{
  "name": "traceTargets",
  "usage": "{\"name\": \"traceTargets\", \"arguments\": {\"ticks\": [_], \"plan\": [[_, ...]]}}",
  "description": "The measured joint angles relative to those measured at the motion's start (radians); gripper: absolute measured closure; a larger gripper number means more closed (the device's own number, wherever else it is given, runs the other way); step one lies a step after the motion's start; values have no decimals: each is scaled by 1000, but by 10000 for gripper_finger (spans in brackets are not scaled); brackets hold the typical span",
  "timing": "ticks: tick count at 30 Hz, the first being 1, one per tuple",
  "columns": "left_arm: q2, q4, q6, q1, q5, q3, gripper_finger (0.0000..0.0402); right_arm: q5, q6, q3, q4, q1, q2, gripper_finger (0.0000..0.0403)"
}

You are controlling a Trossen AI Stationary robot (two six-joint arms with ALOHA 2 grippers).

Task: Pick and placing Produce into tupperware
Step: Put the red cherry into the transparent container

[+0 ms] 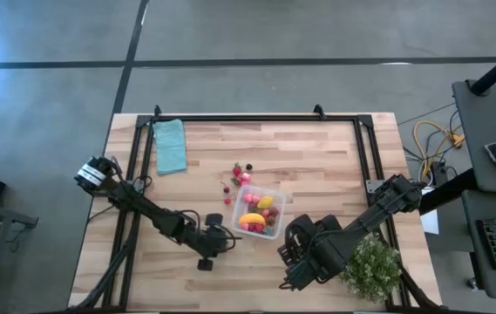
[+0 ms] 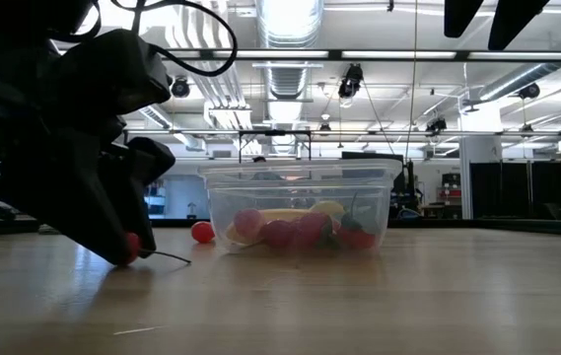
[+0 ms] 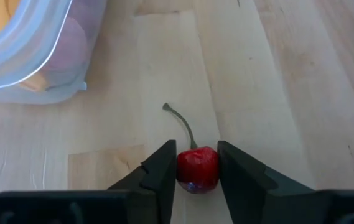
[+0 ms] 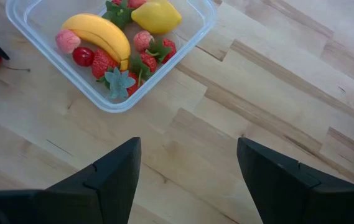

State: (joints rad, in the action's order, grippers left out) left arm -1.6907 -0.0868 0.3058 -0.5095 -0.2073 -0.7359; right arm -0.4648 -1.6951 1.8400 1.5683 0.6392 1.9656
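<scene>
I have the left gripper point(image 3: 196, 171) down on the table point(image 1: 335, 166), its fingers clamped on a red cherry point(image 3: 197, 169) just beside the tupperware point(image 1: 260, 212). The tub holds a banana point(image 4: 101, 36), a lemon point(image 4: 156, 15) and strawberries. My right gripper point(image 4: 189, 171) hangs partly open near the tub.

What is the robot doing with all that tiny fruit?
It is putting toy fruit into a clear tub. The left end effector is shut on a red cherry on the wooden table, right beside the tub. A banana, a lemon and strawberries are already inside. A few pieces wait on the table. The right end effector hangs open near the tub.
</scene>
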Motion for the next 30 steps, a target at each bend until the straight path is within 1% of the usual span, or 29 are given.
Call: {"name": "traceTargets", "arguments": {"ticks": [6,10,13,17,19,24,28,30], "plan": [[31,28,1,0,7,-4,309,0,0,0,0,0,0,145],[100,35,1,0,0,-5,309,0,0,0,0,0,0,145],[180,31,-14,-1,-43,-5,309,-4,0,0,2,0,0,145],[278,27,-156,1,-131,-5,309,-9,1,0,2,0,0,145],[301,21,-249,18,-147,-6,309,-11,1,0,3,0,0,145],[302,6,-329,113,-132,-6,309,-18,-2,0,3,0,0,145],[260,-26,-344,204,-44,-26,308,-18,-23,0,2,0,0,145],[231,-24,-338,242,-24,-47,302,-18,-27,0,2,0,0,145]]}}
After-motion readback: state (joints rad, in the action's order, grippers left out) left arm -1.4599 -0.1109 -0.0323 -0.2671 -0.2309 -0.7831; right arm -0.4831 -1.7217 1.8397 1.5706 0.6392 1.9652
